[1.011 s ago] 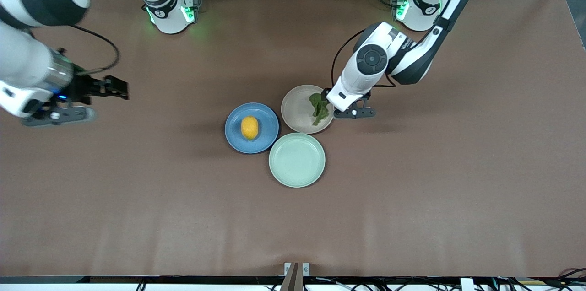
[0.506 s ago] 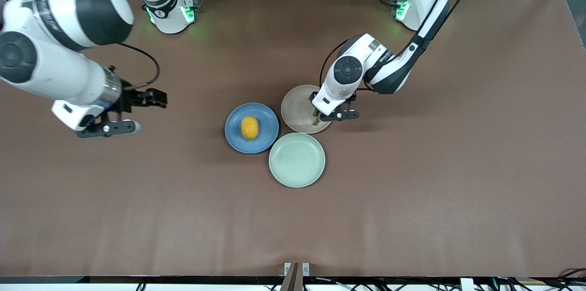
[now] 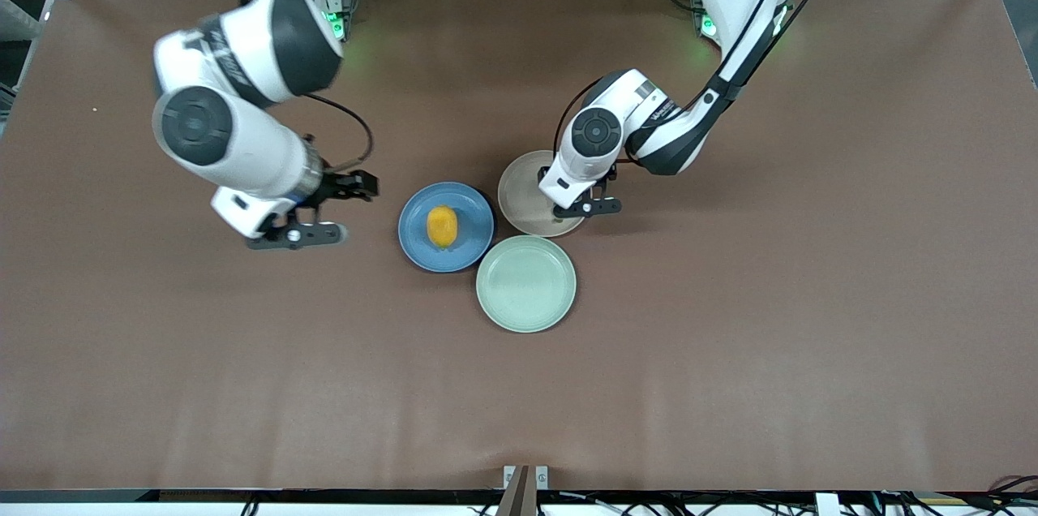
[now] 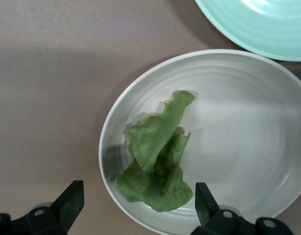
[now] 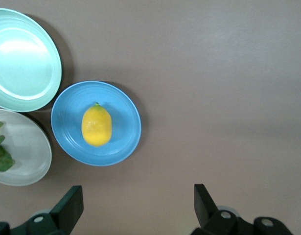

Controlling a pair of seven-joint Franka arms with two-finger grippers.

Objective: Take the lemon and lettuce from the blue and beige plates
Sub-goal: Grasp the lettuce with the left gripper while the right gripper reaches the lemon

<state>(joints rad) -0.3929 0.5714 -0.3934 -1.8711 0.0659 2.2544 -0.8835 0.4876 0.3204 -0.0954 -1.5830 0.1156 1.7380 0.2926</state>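
Over the lettuce, left end effector gapes; right end effector likewise, beside blue plate

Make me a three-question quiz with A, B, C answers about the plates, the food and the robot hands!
1. Where is the lemon?
A. on the blue plate
B. on the bare table
C. in a robot hand

2. How many plates are on the table?
A. two
B. three
C. five

3. What is the left gripper doing?
A. squeezing the lemon
B. resting shut on the table
C. open, over the lettuce

Answers:
1. A: the yellow fruit sits in the middle of the blue plate.
2. B: there is a blue one, a beige plate and a mint-green plate.
3. C: in the left wrist view its fingers stand apart on either side of the leaf on the beige plate, not closed on it. The right gripper is open too, over bare table beside the blue plate toward the right arm's end.
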